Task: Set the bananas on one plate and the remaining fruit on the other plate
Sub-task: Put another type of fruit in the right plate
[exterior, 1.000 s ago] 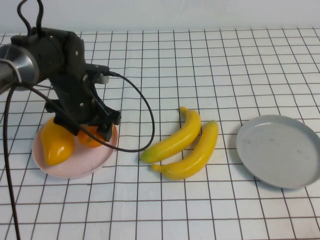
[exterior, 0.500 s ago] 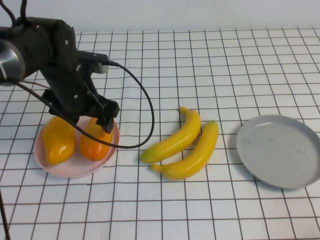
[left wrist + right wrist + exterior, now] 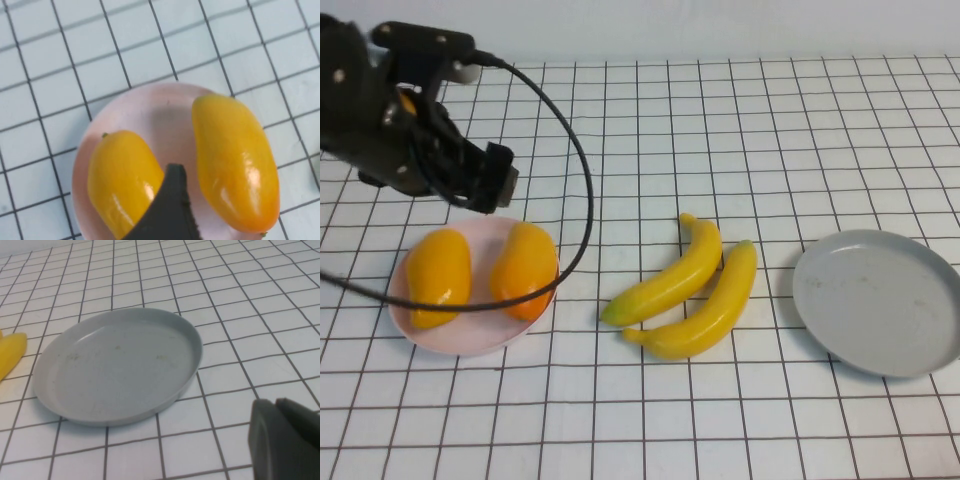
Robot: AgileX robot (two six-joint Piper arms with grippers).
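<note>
Two long curved glossy yellow plastic bananas (image 3: 685, 290) lie side by side on the white gridded counter (image 3: 740, 130), between the round pale pink plate (image 3: 470, 335) and the round grey plate (image 3: 880, 300). Two plump orange-yellow oval fruits (image 3: 485, 270) rest on the pink plate. The left end effector (image 3: 470, 185) hangs above it, spread wide and empty. Only the right wrist view shows the right end effector (image 3: 282, 432), closed beside the grey plate (image 3: 117, 365).

The worktop (image 3: 650, 420) is white with a grid of thin dark lines. Behind its far edge stands a plain pale wall (image 3: 720, 25). The light is even.
</note>
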